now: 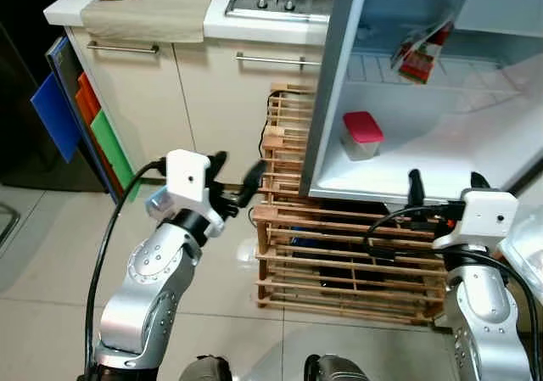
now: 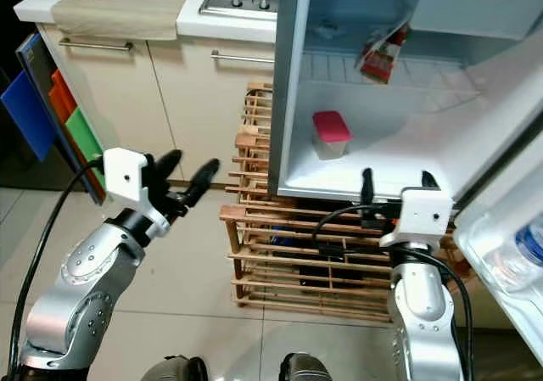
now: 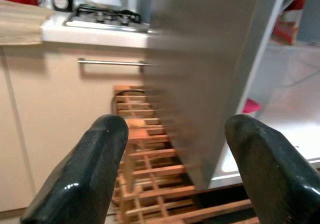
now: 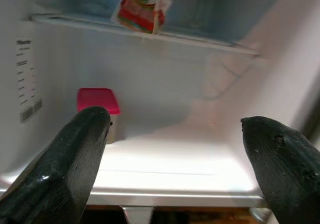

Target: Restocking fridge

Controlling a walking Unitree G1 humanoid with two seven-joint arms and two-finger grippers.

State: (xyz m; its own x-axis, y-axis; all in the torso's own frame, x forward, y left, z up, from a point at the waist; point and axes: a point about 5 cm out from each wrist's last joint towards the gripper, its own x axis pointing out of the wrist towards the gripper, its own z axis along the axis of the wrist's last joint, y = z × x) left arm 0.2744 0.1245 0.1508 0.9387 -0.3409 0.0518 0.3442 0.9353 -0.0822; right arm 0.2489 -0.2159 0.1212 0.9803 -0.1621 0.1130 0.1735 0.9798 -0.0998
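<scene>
Right gripper (image 1: 444, 180) wide open, empty, at fridge shelf (image 1: 441, 156) front edge; red-lidded container (image 1: 361, 134) sits ahead to the left near shelf's left wall. Left gripper (image 1: 235, 177) open, empty, outside fridge, farther off.

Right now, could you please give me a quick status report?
Both end effectors open, empty: left beside fridge wall, right at fridge opening. Pink-lidded container on bottom shelf, pouch above. Nothing blocking.

Slatted wooden rack (image 1: 339, 262), brushed-metal fridge (image 1: 335, 84), glossy floor tiles (image 1: 51, 279).
</scene>
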